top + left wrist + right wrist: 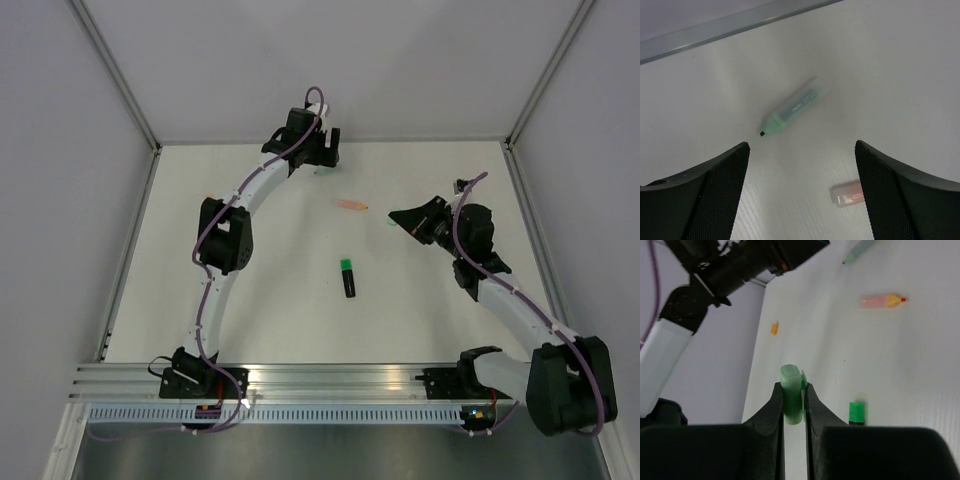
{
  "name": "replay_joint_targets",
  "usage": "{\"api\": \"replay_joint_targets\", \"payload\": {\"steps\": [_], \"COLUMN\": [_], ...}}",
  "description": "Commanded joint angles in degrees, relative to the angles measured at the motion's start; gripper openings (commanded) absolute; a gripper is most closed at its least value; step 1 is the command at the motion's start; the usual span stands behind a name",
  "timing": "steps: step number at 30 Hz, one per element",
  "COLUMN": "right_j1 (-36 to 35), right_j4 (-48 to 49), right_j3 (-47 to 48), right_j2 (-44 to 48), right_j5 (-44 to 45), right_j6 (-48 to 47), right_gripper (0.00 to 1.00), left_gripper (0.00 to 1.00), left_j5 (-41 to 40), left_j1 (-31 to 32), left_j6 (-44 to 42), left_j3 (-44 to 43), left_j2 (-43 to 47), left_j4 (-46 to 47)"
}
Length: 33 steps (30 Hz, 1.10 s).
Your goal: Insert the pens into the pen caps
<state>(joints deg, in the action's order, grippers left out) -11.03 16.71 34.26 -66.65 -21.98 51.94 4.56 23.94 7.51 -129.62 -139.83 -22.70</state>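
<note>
**Items on the white table (250, 320)**

1. Left gripper (801, 145): at the far middle of the table, jaws spread wide, hanging over item 2 without touching it.
2. Pale mint green pen (790, 111): lies flat at the far side with its dark tip bare.
3. Salmon pen (880, 301): lies flat near the centre, just near and right of item 2, with its orange nib uncovered.
4. Black pen with bright green end (348, 277): lies flat at mid-table, nearer than item 3 and well apart from it. Whether the green end is a fitted cap I cannot tell.
5. Right gripper (792, 387): on the right side, right of item 3, fingers pressed in on item 6.
6. Pale green cap (792, 400): pinched between those fingers and off the table. Its inside is not visible.
7. Orange cap (774, 328): alone near the table's left edge, well apart from every pen.
</note>
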Motion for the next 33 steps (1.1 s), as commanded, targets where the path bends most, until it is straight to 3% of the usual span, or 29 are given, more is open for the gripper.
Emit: {"api": "replay_joint_targets", "payload": {"steps": [1, 7, 10, 15, 22, 33], "right_j1": [0.13, 0.13, 0.13, 0.13, 0.13, 0.13], "right_j4": [4.65, 3.77, 3.15, 4.03, 4.47, 4.47], "right_j3": [-2.18, -3.59, -3.5, -4.03, -4.29, -4.47], "right_j2": [6.79, 13.56, 14.36, 14.09, 14.27, 15.59], "right_j5": [1.05, 2.99, 4.05, 3.61, 3.43, 3.78], "right_j6": [1.32, 0.44, -0.26, 0.18, 0.53, 0.26], "right_gripper": [0.0, 0.0, 0.0, 0.0, 0.0, 0.0], "left_gripper": [0.9, 0.88, 0.86, 0.86, 0.85, 0.89], "left_j5": [-1.14, 7.55, 11.78, 14.78, 14.43, 9.6], "left_j1": [-1.71, -4.16, -5.75, -5.93, -5.75, -5.14], "left_j6": [-4.27, 5.99, 11.19, 15.6, 31.22, 36.08], "left_j3": [0.51, 0.95, 4.37, 5.61, 10.43, 2.53], "left_j2": [-1.23, -4.84, -4.14, -4.66, -7.47, -14.5], "left_j4": [4.75, 9.85, 17.31, 28.65, 42.35, 37.03]}}
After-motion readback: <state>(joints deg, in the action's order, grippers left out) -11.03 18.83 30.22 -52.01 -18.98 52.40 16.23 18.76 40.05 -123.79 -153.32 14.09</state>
